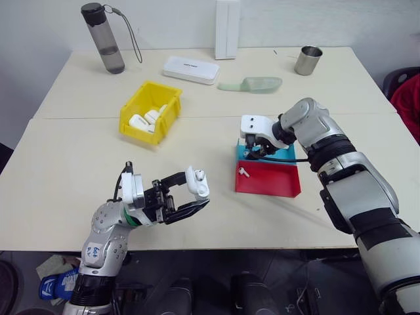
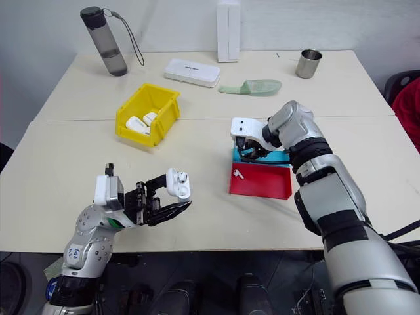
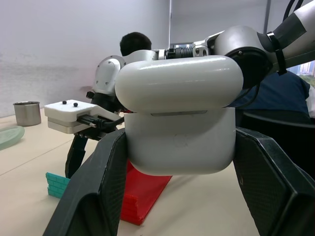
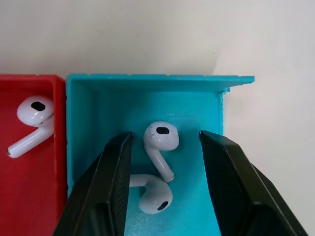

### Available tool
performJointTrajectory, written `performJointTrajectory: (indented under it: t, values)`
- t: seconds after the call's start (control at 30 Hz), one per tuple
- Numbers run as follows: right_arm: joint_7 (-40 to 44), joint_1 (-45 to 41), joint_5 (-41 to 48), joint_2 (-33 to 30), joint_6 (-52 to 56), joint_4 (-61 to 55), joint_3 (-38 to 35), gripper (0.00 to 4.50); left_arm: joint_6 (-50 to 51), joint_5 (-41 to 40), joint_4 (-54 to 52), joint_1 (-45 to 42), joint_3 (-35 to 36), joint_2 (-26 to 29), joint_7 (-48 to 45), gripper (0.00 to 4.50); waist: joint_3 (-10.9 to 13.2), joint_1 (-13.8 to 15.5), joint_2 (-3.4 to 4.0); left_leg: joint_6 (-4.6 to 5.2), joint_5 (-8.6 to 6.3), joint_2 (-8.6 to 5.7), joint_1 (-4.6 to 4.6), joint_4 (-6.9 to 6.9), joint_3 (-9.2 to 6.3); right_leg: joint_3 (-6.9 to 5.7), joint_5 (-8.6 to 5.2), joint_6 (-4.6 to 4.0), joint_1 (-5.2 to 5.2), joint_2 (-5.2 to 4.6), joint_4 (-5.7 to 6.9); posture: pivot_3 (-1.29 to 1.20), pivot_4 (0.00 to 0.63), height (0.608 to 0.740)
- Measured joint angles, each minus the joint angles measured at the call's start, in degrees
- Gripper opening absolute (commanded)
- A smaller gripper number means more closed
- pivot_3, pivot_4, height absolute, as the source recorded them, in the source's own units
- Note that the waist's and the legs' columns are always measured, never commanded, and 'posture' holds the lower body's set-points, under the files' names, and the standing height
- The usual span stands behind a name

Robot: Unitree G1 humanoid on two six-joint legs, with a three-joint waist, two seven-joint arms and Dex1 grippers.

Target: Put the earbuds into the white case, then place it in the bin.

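White earbuds (image 4: 160, 142), red-and-blue tray (image 1: 275, 180), yellow bin (image 1: 134, 108)

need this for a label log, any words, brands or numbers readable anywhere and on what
No text can be read.
Flat white box: a small dark mark on its lid, too small to read.
Sticker on the left arm: blue print, too blurred to read.
White case in the left gripper: no print visible.
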Motion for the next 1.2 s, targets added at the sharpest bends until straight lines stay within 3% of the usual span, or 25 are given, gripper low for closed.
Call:
performJointTrajectory:
  t: [0.6,0.7,0.8,1.2]
  values:
    - [-0.93,-1.91,-4.87,0.02,-15.68,4.38,2.17,2.14,0.00,-0.01,-1.00,0.20,0.08,0.03,0.28,2.76,0.00,-0.08,0.01,0.00,0.00,0.00,0.00,0.01,0.00,0.00,0.00,0.00,0.00,0.00,0.02,0.00,0.150,0.740]
    - [-0.75,-2.11,-4.90,0.15,-15.68,4.93,2.15,1.53,0.00,-0.01,-1.00,0.20,0.14,0.04,0.30,2.76,-0.01,-0.07,0.01,-0.01,0.00,0.00,0.00,0.02,0.00,0.00,0.00,0.00,0.00,0.00,0.02,0.00,0.150,0.740]
    - [-0.53,-2.10,-4.95,0.24,-15.66,5.16,2.15,0.56,0.00,-0.01,-1.00,0.20,0.14,0.04,0.36,2.76,-0.01,-0.11,0.01,-0.01,0.00,0.00,0.00,0.02,0.00,0.00,0.00,0.00,0.00,0.00,0.02,0.00,0.150,0.740]
    - [-0.32,-2.10,-4.72,0.30,-15.22,5.16,1.84,0.56,0.01,-0.01,-1.00,0.20,0.14,0.09,0.42,2.76,-0.01,-0.13,0.01,-0.01,0.00,0.00,0.01,0.03,0.00,0.00,0.00,0.00,0.00,0.00,0.04,0.00,0.150,0.740]
